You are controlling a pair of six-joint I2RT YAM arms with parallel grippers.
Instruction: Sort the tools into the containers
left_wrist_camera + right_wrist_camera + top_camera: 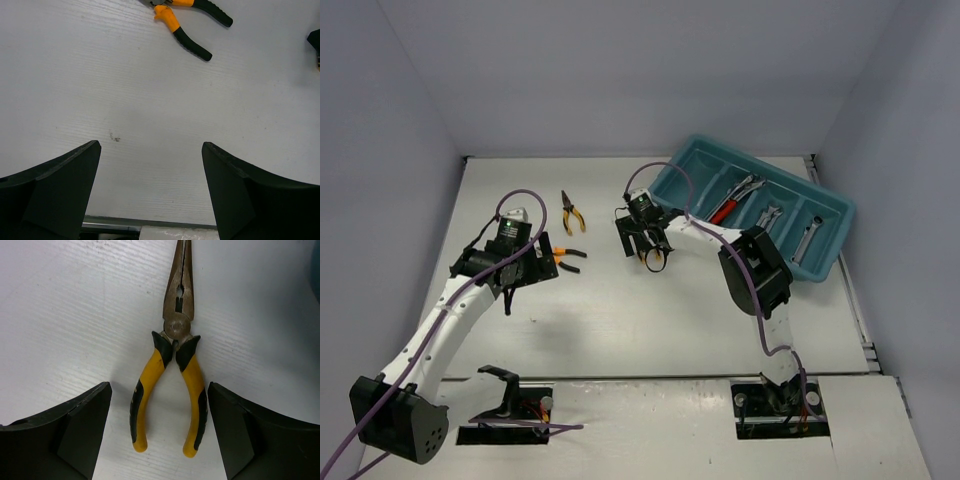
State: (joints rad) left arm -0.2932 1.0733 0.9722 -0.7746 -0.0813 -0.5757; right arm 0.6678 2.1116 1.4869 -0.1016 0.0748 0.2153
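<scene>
Yellow-and-black-handled needle-nose pliers (pixel 177 330) lie flat on the white table. My right gripper (pixel 159 390) is open, with a finger on each side of the handles and not touching them. In the top view this gripper (pixel 653 257) hangs left of the teal tray (pixel 840 215) and hides those pliers. My left gripper (pixel 150 145) is open and empty over bare table. Orange-handled pliers (pixel 190 40) lie just ahead of it, and show in the top view (pixel 567 256) beside the left gripper (pixel 542 266). Yellow-handled pliers (pixel 572 213) lie farther back.
The tray's compartments hold a red-handled adjustable wrench (pixel 725 210) and silver wrenches (pixel 767 220) (pixel 805 238). Grey walls close in the table on three sides. The right arm's elbow (pixel 760 275) stands in front of the tray.
</scene>
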